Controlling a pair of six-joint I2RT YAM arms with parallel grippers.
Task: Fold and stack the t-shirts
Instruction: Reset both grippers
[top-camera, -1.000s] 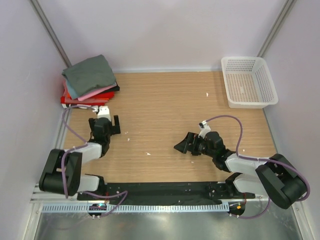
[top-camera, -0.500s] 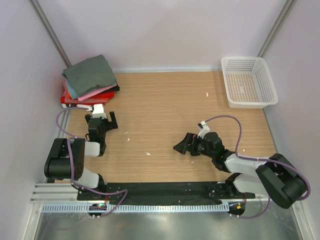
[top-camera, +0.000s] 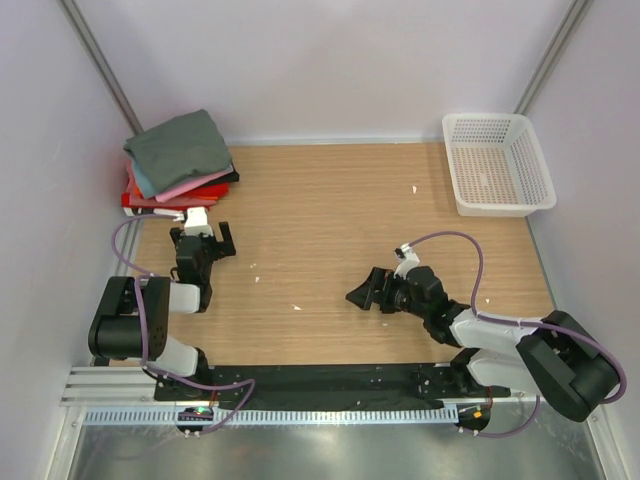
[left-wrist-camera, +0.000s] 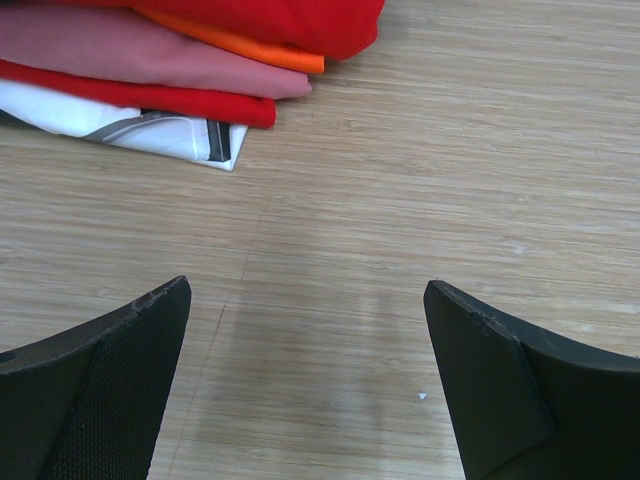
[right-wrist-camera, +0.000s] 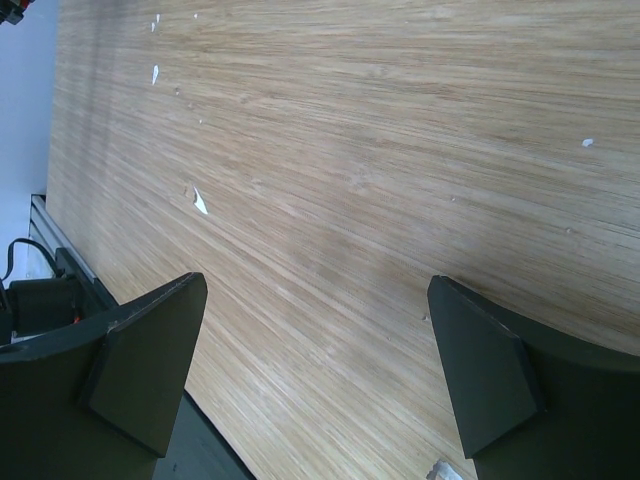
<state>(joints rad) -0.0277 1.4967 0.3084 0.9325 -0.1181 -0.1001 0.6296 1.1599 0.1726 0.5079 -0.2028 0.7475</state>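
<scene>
A stack of folded t-shirts (top-camera: 178, 165) sits at the table's back left corner, with a dark grey-green shirt (top-camera: 180, 146) on top and teal, pink, black and red ones under it. The left wrist view shows the stack's lower edge (left-wrist-camera: 190, 45) in red, pink, orange and white. My left gripper (top-camera: 202, 243) is open and empty, low over the wood just in front of the stack; its jaws stand wide apart (left-wrist-camera: 305, 330). My right gripper (top-camera: 364, 291) is open and empty over the table's middle (right-wrist-camera: 315, 320), pointing left.
A white plastic lattice basket (top-camera: 497, 164) stands at the back right, with nothing in it. Small white specks (top-camera: 296, 307) lie on the wooden table (top-camera: 330, 215). A black strip (top-camera: 330, 380) runs along the near edge by the arm bases.
My left arm has moved slightly toward the back, its gripper staying open near the stack. My right gripper has stayed in place. The stack has not moved.
</scene>
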